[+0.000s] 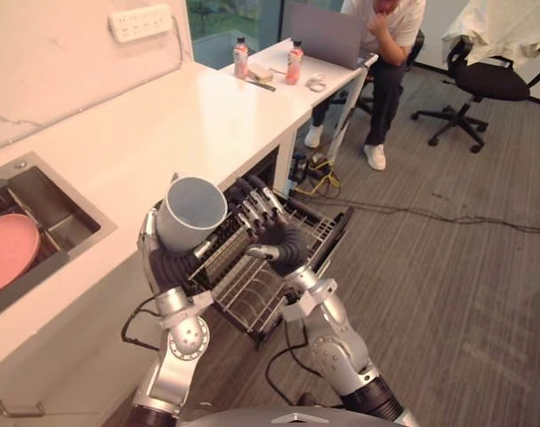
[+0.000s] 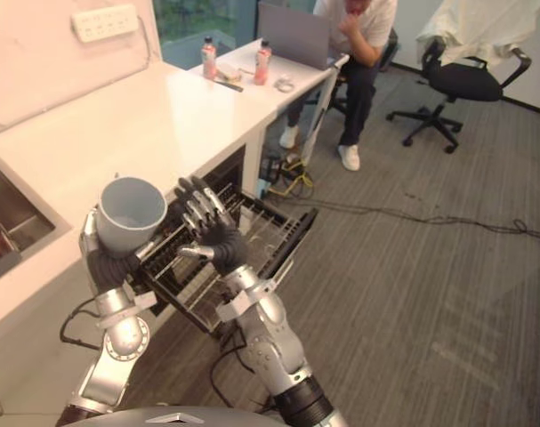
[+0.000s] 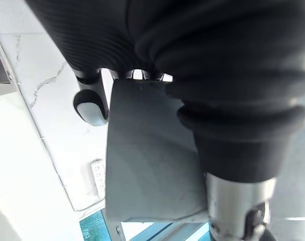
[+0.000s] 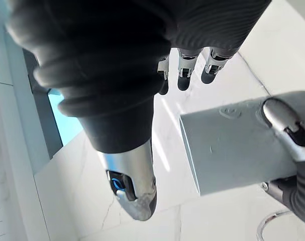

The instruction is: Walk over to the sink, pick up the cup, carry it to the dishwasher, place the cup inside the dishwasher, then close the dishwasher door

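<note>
My left hand [image 1: 169, 265] is shut on a pale grey cup [image 1: 191, 213], holding it upright with its mouth up, at the counter's front edge beside the dishwasher's pulled-out wire rack [image 1: 252, 294]. In the left wrist view the cup [image 3: 152, 160] sits against the palm with a finger [image 3: 89, 105] curled round its side. My right hand [image 1: 270, 227] hovers over the rack just right of the cup, fingers [image 4: 185, 70] straight and apart, holding nothing. The right wrist view catches the cup [image 4: 232, 145] side-on.
A sink [image 1: 65, 222] with a pink plate [image 1: 7, 249] is at the left in the white counter [image 1: 163, 124]. Two bottles [image 1: 241, 58] stand at the far end, where a person [image 1: 385, 53] sits at a laptop. An office chair [image 1: 483, 80] and floor cables [image 1: 412, 213] lie beyond.
</note>
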`<state>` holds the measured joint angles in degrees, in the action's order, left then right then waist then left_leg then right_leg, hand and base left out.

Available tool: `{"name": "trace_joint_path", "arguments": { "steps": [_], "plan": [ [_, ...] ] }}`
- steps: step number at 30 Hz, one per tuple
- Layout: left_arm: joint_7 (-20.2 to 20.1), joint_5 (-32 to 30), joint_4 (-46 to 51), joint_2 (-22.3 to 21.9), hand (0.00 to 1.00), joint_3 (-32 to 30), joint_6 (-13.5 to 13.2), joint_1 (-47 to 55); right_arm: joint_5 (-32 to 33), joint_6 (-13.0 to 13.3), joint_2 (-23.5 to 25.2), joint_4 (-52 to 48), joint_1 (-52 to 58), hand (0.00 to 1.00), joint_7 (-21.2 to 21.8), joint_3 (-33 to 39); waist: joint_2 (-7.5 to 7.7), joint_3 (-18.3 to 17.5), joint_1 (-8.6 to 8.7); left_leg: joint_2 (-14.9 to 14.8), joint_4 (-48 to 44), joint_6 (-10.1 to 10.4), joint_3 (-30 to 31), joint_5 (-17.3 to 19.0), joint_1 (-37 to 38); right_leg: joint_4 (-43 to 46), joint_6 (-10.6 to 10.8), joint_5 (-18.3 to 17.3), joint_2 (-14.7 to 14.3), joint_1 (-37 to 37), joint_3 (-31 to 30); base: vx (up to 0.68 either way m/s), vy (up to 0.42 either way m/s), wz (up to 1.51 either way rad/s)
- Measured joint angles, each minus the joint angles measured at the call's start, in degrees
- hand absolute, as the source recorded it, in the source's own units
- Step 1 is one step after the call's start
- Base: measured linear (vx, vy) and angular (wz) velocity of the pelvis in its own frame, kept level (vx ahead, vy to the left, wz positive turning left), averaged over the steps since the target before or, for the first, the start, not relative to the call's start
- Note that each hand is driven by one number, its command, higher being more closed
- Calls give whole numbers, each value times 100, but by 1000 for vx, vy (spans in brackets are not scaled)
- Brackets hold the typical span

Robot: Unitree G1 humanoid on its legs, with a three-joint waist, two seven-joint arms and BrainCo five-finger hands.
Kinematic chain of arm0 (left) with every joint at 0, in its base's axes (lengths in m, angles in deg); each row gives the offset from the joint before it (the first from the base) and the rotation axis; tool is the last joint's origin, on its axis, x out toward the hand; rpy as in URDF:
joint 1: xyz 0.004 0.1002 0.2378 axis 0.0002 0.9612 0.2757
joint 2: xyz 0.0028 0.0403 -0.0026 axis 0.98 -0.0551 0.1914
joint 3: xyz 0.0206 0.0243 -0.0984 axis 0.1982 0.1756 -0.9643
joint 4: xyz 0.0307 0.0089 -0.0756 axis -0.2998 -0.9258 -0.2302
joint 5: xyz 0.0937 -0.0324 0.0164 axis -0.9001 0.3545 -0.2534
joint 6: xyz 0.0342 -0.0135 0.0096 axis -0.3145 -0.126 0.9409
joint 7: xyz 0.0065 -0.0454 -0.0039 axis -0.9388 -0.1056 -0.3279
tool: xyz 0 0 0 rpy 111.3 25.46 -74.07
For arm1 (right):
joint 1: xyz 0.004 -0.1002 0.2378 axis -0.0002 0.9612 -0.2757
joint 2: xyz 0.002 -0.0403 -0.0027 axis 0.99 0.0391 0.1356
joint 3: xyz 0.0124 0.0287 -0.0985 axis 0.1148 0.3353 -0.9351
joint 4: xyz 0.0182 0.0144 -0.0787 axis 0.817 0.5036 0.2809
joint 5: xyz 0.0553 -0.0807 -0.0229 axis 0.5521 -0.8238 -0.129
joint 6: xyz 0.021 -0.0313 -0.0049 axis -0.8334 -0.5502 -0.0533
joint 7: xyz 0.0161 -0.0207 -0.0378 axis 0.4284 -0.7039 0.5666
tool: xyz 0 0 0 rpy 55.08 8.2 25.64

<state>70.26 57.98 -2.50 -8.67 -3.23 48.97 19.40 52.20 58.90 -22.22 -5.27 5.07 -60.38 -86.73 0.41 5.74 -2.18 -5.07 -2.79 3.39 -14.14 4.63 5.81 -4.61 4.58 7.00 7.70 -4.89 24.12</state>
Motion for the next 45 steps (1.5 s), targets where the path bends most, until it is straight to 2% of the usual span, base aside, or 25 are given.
{"name": "trace_joint_path", "arguments": {
  "steps": [10,15,25,26,30,38,44,45],
  "plan": [
    [-41,-21,-119,14,100,396,90,-203,-775,-127,-9,20,-84,0,-615,-250,2,-4,16,2,-2,1,8,-28,14,-1,-8,24,0,0,-2,0,0,0],
    [-39,-23,-119,50,100,520,162,-216,-777,-260,-11,21,-119,0,-790,-270,8,-9,23,17,-12,-4,13,-40,28,-1,-14,41,3,0,-1,0,0,0],
    [10,-123,-152,83,100,724,166,-217,-775,-264,-39,21,-187,0,-1166,-393,7,-14,30,33,-13,-20,15,-71,-4,-3,-23,73,20,1,0,-13,9,0],
    [10,-125,-152,96,100,741,166,-218,-775,-264,-47,21,-187,100,-1179,-393,7,-14,31,33,-13,-20,15,-72,-4,-3,-23,74,21,2,-1,0,0,0],
    [2,-246,-164,167,100,822,168,-224,-776,-265,-92,21,-187,100,-1348,-405,4,-28,38,34,-14,-17,16,-80,-5,-3,-24,80,21,5,0,0,0,0],
    [5,-244,-228,171,100,878,169,-250,-793,-242,-123,21,-187,100,-1417,-404,6,-73,40,35,-17,-18,19,-91,-12,-4,-27,85,21,9,0,0,0,0],
    [4,-211,-341,173,100,911,171,-310,-1007,-218,-135,21,-188,100,-1586,-418,-1,-77,41,35,-21,-18,28,-104,-24,-5,-31,92,21,12,0,0,0,0],
    [-2,-158,-344,176,0,924,173,-313,-1019,-211,-134,20,-188,100,-1630,-432,-5,-80,42,35,-21,-17,31,-108,-29,-5,-32,93,21,16,1,0,0,0]
  ]
}}
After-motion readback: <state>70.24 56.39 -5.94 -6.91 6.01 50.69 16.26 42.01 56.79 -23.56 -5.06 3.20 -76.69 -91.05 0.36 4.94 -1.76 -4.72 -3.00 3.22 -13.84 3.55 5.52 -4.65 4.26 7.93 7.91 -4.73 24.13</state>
